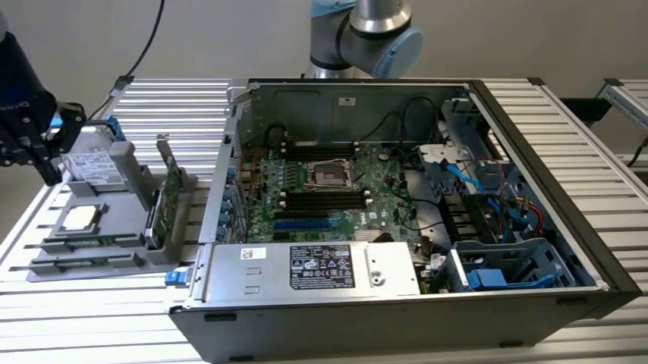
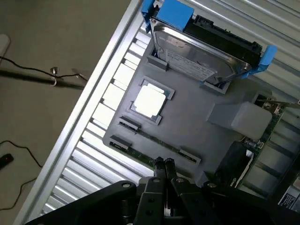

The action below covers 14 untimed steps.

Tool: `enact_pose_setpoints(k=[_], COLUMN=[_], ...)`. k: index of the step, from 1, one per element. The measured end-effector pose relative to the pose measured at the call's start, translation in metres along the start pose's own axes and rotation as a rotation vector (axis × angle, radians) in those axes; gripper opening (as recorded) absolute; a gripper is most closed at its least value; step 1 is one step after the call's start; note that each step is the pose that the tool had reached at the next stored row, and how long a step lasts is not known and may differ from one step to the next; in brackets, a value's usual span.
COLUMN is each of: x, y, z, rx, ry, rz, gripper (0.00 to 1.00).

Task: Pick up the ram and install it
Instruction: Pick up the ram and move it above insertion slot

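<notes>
Slatted aluminium bench (image 1: 567,114) carries everything, and the account runs from the exterior view's left to its right. At the far left hangs the pincer (image 2: 164,165), its fingers pressed together on nothing. It hovers well above a grey holder tray (image 2: 201,140). On that tray a silver hard drive (image 1: 89,168) leans at the back and a square processor (image 1: 81,218) sits in its recess. The ram (image 2: 157,143) stands on edge in a narrow groove between two small end blocks. In the wrist view it lies well below the fingertips, apart from them as far as I can tell.

Just beside the tray's right edge a larger green card (image 1: 167,201) stands upright. Further right lies the open computer case (image 1: 405,326), with the motherboard (image 1: 303,182) flat inside and its black memory slots (image 1: 322,199) unfilled.

The stick looks light, stiff and thin. Its board would likely crack if twisted, and the chips on its faces are better left unsqueezed. A sound hold would be across the two flat faces near the middle of the upper long edge. That keeps clear of the contact edge sitting down in the groove.
</notes>
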<state>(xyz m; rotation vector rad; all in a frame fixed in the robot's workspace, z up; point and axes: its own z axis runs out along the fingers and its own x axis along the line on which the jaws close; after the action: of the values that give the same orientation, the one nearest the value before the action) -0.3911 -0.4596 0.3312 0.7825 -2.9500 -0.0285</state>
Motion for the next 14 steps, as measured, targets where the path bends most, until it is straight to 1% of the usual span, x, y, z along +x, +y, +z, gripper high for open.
enact_pose_setpoints(k=[8,14], x=[0.0001,0.0004], y=[0.0001,0.0000], z=[-0.0018,-0.0031], rx=[0.0119,0.0223], ry=[0.0059,0.0060], rz=[-0.144,-0.240], gripper=[0.10,0.10])
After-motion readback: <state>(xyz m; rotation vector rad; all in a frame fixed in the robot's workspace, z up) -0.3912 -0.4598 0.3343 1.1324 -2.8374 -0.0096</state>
